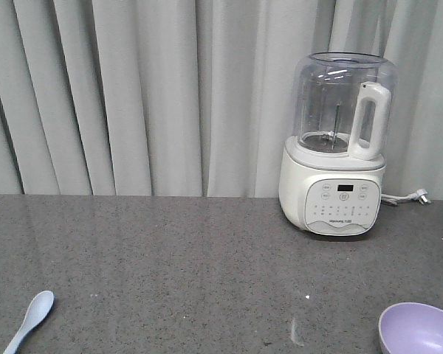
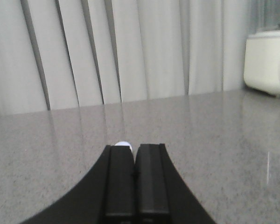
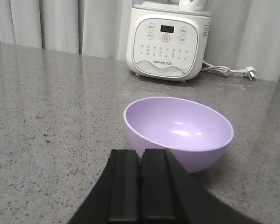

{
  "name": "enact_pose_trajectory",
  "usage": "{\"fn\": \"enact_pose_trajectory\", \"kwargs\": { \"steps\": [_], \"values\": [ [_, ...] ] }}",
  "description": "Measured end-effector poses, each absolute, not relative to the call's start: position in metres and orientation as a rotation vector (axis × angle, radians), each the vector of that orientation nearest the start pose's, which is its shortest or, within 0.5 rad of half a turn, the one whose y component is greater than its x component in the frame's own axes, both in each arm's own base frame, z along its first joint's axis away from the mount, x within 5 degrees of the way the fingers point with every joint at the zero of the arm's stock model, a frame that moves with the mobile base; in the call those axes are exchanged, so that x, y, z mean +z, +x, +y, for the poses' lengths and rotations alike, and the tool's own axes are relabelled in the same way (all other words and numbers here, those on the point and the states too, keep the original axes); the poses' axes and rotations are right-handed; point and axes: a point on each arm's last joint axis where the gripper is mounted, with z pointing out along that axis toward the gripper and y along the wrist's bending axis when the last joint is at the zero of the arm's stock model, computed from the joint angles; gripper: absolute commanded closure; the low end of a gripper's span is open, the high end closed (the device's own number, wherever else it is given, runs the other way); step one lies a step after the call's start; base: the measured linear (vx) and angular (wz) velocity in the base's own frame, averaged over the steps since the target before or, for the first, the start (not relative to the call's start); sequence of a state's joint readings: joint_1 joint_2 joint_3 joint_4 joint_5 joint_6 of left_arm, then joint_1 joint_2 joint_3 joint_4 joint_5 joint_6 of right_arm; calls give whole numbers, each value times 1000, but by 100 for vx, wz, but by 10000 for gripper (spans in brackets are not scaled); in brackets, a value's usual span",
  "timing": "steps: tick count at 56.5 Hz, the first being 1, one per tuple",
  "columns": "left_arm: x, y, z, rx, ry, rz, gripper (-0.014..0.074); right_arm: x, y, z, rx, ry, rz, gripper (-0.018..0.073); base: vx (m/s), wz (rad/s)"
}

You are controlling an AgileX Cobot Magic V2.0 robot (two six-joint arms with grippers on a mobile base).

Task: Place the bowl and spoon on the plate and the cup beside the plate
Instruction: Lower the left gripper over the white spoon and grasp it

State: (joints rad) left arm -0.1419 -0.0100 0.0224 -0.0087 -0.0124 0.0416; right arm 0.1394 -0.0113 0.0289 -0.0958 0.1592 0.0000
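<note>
Bowl (image 3: pixel 178 128) rests on grey, perhaps stone, counter (image 3: pixel 51 107) before curtains (image 1: pixel 133 88)

Beyond the tips of your left claw (image 2: pixel 135 148) you see only a sliver of the spoon (image 2: pixel 122 144); your right claw (image 3: pixel 142 153) hides the near wall of the bowl (image 3: pixel 178 123).
</note>
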Motion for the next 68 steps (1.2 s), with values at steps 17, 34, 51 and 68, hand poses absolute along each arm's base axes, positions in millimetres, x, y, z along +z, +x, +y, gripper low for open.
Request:
{"fn": "enact_pose_trajectory", "kwargs": {
  "steps": [17,34,51,68],
  "values": [
    [295,37,-5,-237,8,1196,602,258,47,7,121,-92,1332,568,0,0],
    [408,106,-15,-129,85,1289,602,406,78,11,49,-140,1238,568,0,0],
    [392,165,-23,-117,103,1480,529,397,138,19,38,-162,1465,519,0,0],
    [392,165,-23,-116,103,1480,71,397,138,19,38,-161,1462,14,0,0]
  ]
}}
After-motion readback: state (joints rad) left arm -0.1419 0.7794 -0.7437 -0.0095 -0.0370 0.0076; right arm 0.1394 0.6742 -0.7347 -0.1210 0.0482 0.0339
